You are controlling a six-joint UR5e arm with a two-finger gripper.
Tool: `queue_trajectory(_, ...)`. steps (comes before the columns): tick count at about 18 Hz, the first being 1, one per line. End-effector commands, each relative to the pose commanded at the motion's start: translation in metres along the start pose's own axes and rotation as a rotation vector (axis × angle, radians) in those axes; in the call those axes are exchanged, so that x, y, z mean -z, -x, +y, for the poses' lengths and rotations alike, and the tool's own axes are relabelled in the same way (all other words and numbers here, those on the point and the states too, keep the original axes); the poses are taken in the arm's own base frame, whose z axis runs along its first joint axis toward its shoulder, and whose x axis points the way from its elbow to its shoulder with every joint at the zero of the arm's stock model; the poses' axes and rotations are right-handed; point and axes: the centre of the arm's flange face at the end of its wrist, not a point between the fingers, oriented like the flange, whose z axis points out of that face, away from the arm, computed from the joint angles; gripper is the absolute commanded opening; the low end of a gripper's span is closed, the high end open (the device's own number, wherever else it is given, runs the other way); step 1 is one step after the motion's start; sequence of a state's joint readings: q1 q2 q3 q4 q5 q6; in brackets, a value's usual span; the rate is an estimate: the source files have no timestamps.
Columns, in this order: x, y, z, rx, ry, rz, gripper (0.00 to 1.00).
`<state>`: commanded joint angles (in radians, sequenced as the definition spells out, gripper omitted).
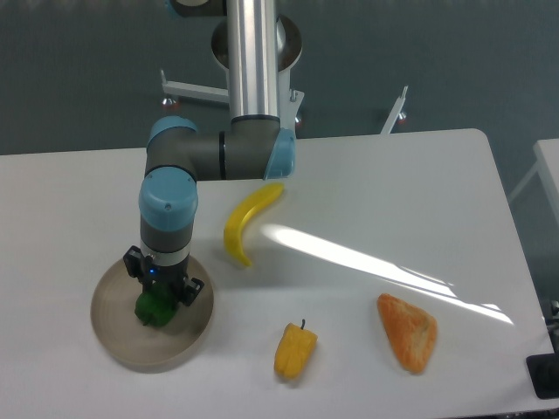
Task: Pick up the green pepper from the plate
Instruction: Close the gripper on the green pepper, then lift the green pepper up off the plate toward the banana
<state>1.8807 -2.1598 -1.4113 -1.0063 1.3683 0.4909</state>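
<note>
**Pincer down on the green pepper, pepper on the plate**

Dark grey-blue wall fills the background behind a broad white tabletop (367, 183), which takes up most of the view and carries a bright diagonal streak of light across its middle.

Next in size is the arm (249, 87): a silver upright tube comes down from the top edge, joins grey and light-blue elbow joints, and a vertical wrist section with a blue cap points straight down over the left part of the tabletop.

Below the wrist sits the plate (118, 336), round, beige-grey, with a low rim, near the front left of the tabletop.

A curved yellow banana (247, 222) lies just right of the wrist, off the plate. An orange, roughly triangular piece of bread (408, 331) rests well apart at the front right. A yellow pepper (294, 349) with a dark stem lies between the plate and the bread, near the front edge.

The black pincer (162, 289) hangs low over the plate, its fingers on either side of the green pepper (155, 310); whether they actually pinch it cannot be told from this view. The pepper sits inside the plate, near the centre, its top partly hidden by the pincer.
</note>
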Motion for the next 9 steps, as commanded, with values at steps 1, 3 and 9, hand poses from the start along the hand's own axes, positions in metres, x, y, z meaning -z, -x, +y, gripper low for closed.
queue_trajectory(1,0.001,0.0,0.0,0.0,-0.001,-0.001,0.4)
queue_trajectory(3,0.01,0.0,-0.004,-0.003,-0.014,-0.009,0.4)
queue_trajectory(9,0.07,0.026,-0.001,-0.057,-0.02,-0.051,0.37)
